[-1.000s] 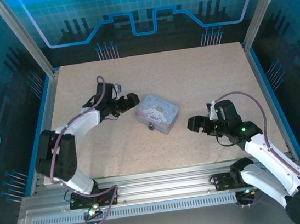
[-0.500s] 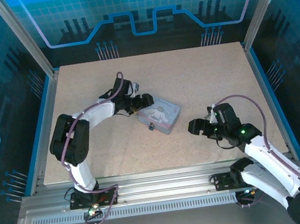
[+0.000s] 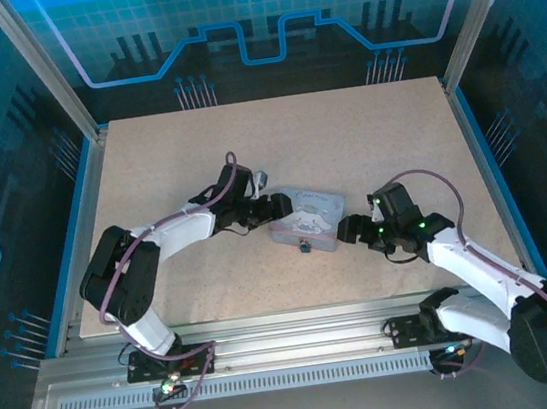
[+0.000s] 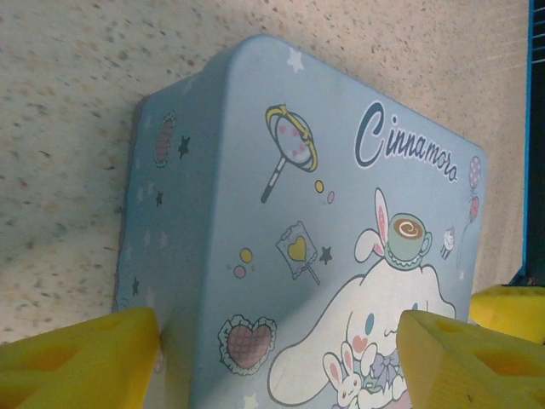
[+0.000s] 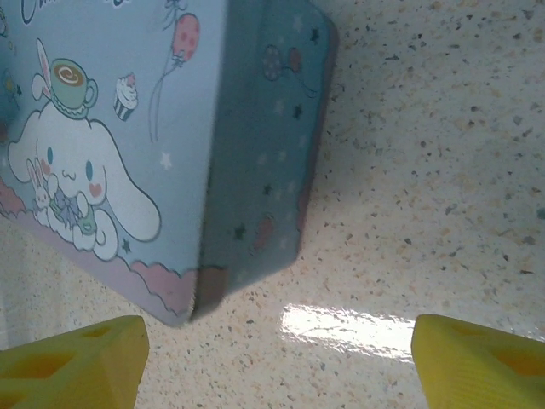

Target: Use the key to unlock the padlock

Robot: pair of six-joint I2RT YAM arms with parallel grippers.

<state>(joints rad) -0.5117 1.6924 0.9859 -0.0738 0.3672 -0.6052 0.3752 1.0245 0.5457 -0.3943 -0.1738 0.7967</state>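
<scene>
The pale blue cartoon tin (image 3: 307, 216) lies on the table between the two arms. On its near side hangs the small dark padlock (image 3: 304, 247). The key is hidden. My left gripper (image 3: 276, 206) is open against the tin's left end. In the left wrist view the tin (image 4: 298, 230) reaches in between the yellow fingers (image 4: 77, 362) of my left gripper (image 4: 281, 366). My right gripper (image 3: 350, 230) stands open just right of the tin. In the right wrist view the tin's corner (image 5: 247, 170) lies ahead of my right gripper (image 5: 277, 366), with bare table between the fingers.
The speckled table (image 3: 365, 132) has free room behind the tin and at both sides. Blue side rails (image 3: 80, 205) bound it left and right. An aluminium rail (image 3: 291, 338) runs along the near edge by the arm bases.
My left gripper has swept right and nearer, sliding and turning the tin toward the right arm. My right gripper has come down a little. Both jaws have narrowed a little.
</scene>
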